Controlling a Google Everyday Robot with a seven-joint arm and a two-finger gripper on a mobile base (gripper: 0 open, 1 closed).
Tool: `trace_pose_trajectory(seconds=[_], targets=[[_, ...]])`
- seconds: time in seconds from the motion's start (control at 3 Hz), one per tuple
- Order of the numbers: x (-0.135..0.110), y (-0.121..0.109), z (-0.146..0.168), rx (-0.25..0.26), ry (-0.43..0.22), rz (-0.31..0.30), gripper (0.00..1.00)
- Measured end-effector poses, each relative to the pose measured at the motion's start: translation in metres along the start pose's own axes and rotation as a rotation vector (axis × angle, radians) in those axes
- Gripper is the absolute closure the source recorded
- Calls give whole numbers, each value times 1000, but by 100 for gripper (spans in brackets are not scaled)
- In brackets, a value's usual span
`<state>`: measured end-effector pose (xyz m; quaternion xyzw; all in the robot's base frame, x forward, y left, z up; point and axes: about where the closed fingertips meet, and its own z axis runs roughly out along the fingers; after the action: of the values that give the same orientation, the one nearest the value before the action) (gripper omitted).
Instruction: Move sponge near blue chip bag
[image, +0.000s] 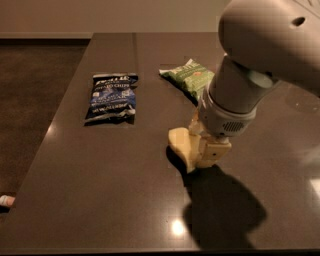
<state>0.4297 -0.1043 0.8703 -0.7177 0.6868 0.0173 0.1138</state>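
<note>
Arm (234, 92): smooth off-white casing, rounded throughout. Upper shell (267, 40) is large and bulbous, with one small dark round hole (299, 21) near the top edge. Below it is a cylindrical section with a grey-blue oval patch (261, 80), ending in a wider ringed collar (222, 120) that carries a fine dotted vent grille (232, 127). No cables visible. Gripper (202, 150) is blocky, cream-yellow plastic; it sits at the arm's lower end, low over the table (100, 190), clamped on the sponge (179, 144).

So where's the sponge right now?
Camera view: sponge at table centre, held by the end effector, right of the blue chip bag, below the green bag.
</note>
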Motion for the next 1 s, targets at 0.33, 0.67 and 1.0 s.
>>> trace_pose_trajectory(seconds=[0.33, 0.67, 1.0], targets=[[-30, -35, 2, -1, 6, -54, 100], [-62, -63, 11, -11, 11, -106, 82], [-93, -89, 18, -21, -7, -146, 51]])
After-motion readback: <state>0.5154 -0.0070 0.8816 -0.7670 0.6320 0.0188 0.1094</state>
